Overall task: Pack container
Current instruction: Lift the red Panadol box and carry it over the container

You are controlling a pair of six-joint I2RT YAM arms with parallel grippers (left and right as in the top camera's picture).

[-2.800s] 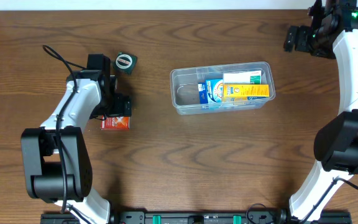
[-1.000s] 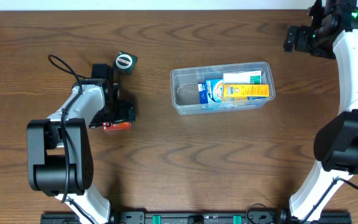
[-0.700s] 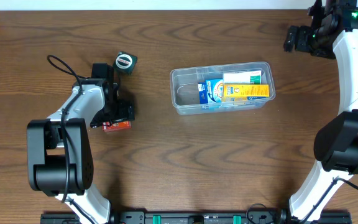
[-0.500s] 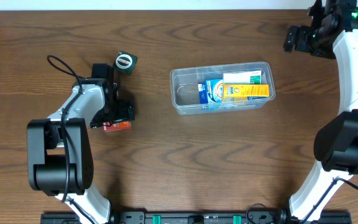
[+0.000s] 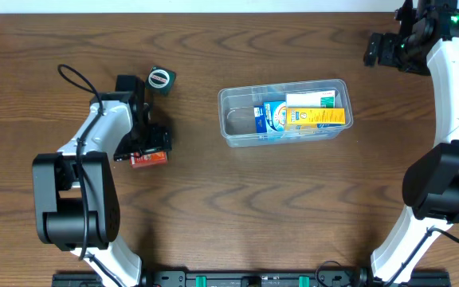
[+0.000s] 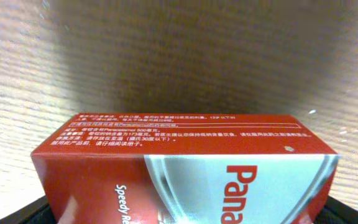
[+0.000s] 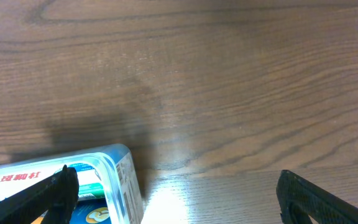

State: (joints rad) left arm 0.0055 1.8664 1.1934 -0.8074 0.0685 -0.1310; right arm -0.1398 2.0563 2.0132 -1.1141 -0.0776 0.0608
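Square your left jaws, whose grip I cannot tell, over the red box lying well left of the container at mid-desk; your right jaws stand released beyond its right end.

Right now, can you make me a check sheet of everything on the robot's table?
Surface: brown wood table, no spills seen.
Job's things: clear container holds a blue box, a yellow box and a white box; red box lies outside it on the table.
Clutter: small dark round-topped item near the left arm.
Grippers: left gripper right at the red box, grip can't be told; right gripper open, empty, past the container's far right corner.
Cables: black cable loops off the left arm.
Surroundings: dark rail along the near edge.
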